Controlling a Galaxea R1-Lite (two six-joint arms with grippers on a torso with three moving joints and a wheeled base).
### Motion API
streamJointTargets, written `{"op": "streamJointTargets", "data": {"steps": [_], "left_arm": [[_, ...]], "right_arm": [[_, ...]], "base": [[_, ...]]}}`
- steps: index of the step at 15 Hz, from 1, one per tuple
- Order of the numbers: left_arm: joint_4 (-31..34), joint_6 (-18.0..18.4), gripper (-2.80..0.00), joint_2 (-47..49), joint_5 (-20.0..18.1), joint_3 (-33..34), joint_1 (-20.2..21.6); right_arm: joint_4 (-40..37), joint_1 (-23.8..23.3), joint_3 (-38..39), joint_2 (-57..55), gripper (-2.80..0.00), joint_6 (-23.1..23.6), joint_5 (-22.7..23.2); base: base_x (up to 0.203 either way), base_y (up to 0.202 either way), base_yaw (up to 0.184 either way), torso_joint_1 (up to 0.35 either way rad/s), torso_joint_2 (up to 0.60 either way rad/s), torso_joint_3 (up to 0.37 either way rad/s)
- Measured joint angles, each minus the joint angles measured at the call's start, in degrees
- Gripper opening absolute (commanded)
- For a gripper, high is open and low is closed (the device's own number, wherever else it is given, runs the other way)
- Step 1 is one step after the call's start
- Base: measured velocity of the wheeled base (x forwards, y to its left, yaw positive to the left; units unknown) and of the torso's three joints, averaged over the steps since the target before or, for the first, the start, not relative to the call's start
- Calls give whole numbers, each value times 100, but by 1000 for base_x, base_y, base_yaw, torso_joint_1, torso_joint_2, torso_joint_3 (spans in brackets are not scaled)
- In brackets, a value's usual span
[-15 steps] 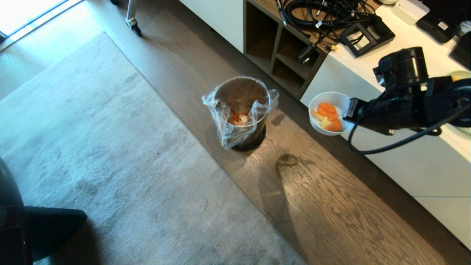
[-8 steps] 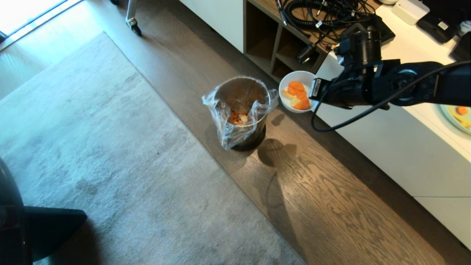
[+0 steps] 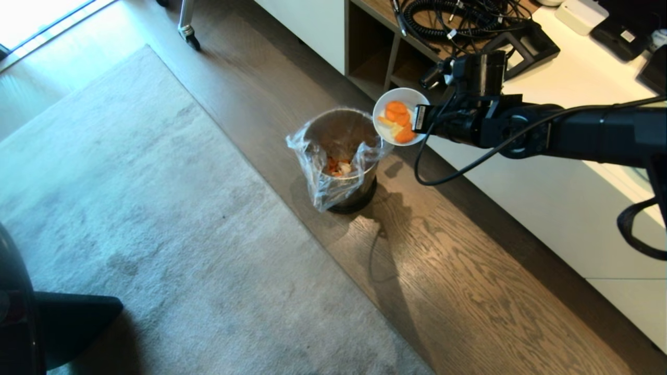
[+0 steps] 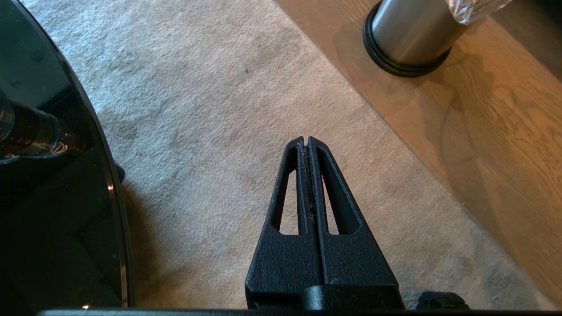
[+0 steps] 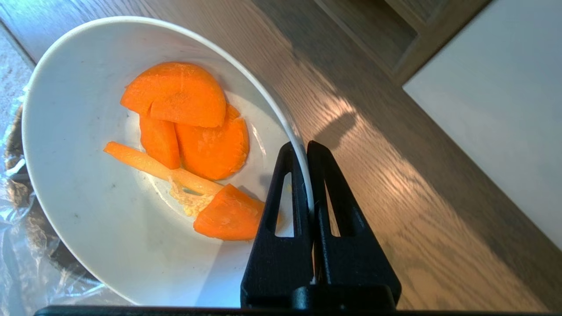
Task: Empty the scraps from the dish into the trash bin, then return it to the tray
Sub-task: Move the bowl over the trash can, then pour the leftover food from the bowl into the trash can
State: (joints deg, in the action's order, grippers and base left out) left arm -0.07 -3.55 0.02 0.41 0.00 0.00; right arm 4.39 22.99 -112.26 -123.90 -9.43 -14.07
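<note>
Right end effector (image 5: 306,151) pinches the glossy white dish (image 3: 390,104) rim – orange scraps (image 5: 193,127) inside. Trash bin (image 3: 341,156): brushed metal, clear crinkled liner. Left end effector (image 4: 306,141) pressed together.

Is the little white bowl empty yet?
Not yet. The small round white bowl holds orange slices, pinched at its rim by the right gripper.

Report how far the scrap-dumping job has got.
Done: the right gripper is shut on the dish rim and holds it off the counter. In hand: the dish hangs at the trash bin edge, upright, scraps inside. Left: tip them out, then return the dish to the tray, which is out of view. The left gripper is parked, shut.
</note>
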Motion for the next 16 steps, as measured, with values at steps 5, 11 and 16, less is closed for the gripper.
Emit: {"op": "streamJointTargets", "data": {"steps": [5,11,16], "left_arm": [[0,-2,-280,0,2,0,0],[0,-2,-280,0,0,0,0],[2,-2,-280,0,2,0,0]], "right_arm": [[536,180,-6,-128,-280,313,2],[785,474,-6,-152,-280,313,0],[1374,729,-6,-326,-280,318,-1]], "base": [[0,0,0,0,0,0],[0,0,0,0,0,0],[0,0,0,0,0,0]]}}
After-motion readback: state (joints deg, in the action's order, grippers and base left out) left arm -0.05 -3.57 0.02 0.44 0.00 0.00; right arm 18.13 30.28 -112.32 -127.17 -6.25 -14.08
